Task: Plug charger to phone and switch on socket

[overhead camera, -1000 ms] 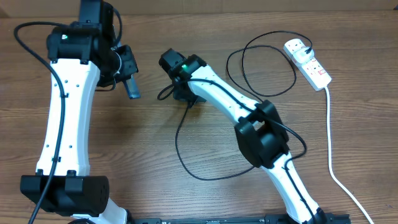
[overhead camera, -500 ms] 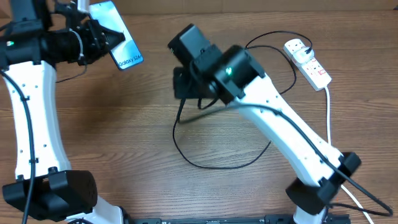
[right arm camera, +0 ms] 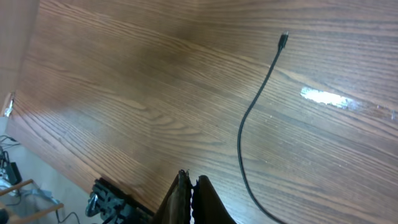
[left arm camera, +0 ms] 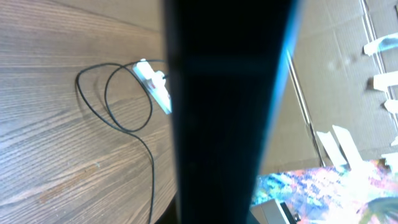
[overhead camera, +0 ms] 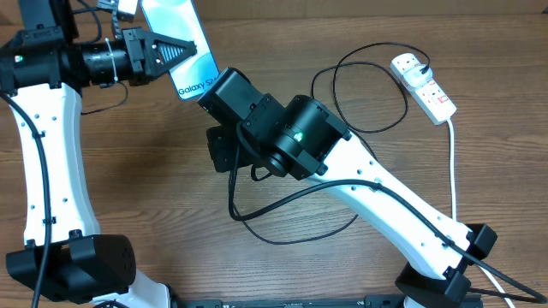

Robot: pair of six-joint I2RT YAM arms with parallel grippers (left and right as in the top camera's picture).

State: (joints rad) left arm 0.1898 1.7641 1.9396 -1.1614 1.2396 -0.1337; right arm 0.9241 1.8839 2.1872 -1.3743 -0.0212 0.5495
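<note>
Protruding from left hand [overhead camera: 174, 53], seemingly: phone [overhead camera: 169, 19].

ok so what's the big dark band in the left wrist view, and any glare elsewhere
Left wrist view: the band is the phone, too close to focus; the socket behind is fairly sharp. Right wrist view: a bright glare patch on the table near the charger. Overhead: even, sharp.

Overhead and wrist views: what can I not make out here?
1. Phone: overhead, the top edge cuts one end and the right arm covers the other; port unseen.
2. Right gripper: overhead, hidden under its own arm.
3. Socket: switch positions too small overhead, blurred in left wrist.
4. Left wrist: the phone blocks the middle.
</note>
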